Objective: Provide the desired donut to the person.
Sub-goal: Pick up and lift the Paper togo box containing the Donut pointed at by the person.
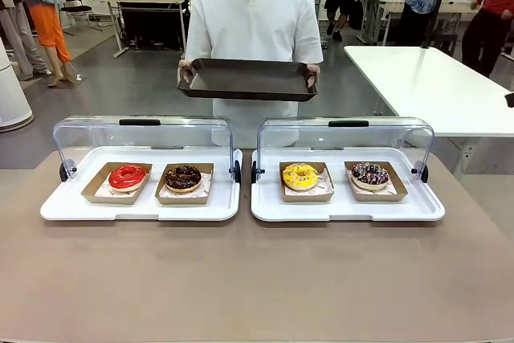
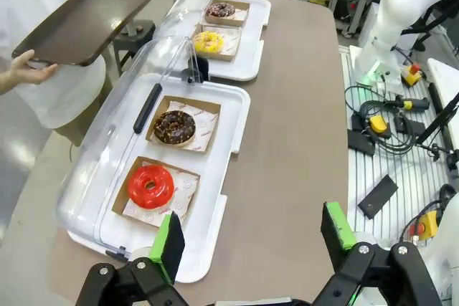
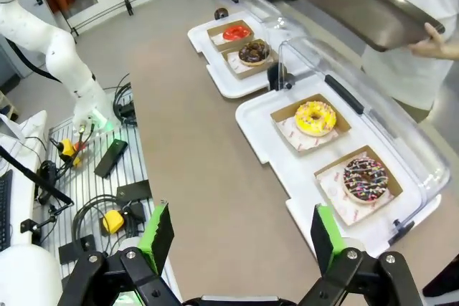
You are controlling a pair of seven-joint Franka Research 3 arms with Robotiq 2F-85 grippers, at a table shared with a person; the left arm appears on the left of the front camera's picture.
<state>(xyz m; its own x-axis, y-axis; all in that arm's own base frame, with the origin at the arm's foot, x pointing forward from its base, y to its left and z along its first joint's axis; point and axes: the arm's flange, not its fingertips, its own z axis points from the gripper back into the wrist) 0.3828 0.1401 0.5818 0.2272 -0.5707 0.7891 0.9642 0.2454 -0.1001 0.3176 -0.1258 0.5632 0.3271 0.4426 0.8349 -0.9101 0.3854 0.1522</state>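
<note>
Four donuts sit in brown card boxes on two white trays with raised clear lids. On the left tray (image 1: 72, 208) lie a red-glazed donut (image 1: 128, 176) (image 2: 150, 185) (image 3: 236, 32) and a chocolate donut (image 1: 183, 177) (image 2: 174, 127) (image 3: 254, 52). The right tray (image 1: 273, 210) holds a yellow donut (image 1: 300, 175) (image 2: 209, 41) (image 3: 315, 117) and a dark sprinkled donut (image 1: 369, 173) (image 2: 221, 10) (image 3: 365, 179). The person (image 1: 254, 22) in a white T-shirt stands across the table holding an empty dark tray (image 1: 247, 79) (image 2: 90, 19) (image 3: 362, 8) with both hands. My left gripper (image 2: 251, 245) is open, high above the table. My right gripper (image 3: 240, 241) is open as well, nothing between its fingers.
The brown tabletop (image 1: 257, 279) in front of the trays is bare. A white table (image 1: 434, 86) stands at the back right. Cables and control boxes (image 2: 391, 123) (image 3: 100, 177) lie on the slatted metal bench top beside the arm bases.
</note>
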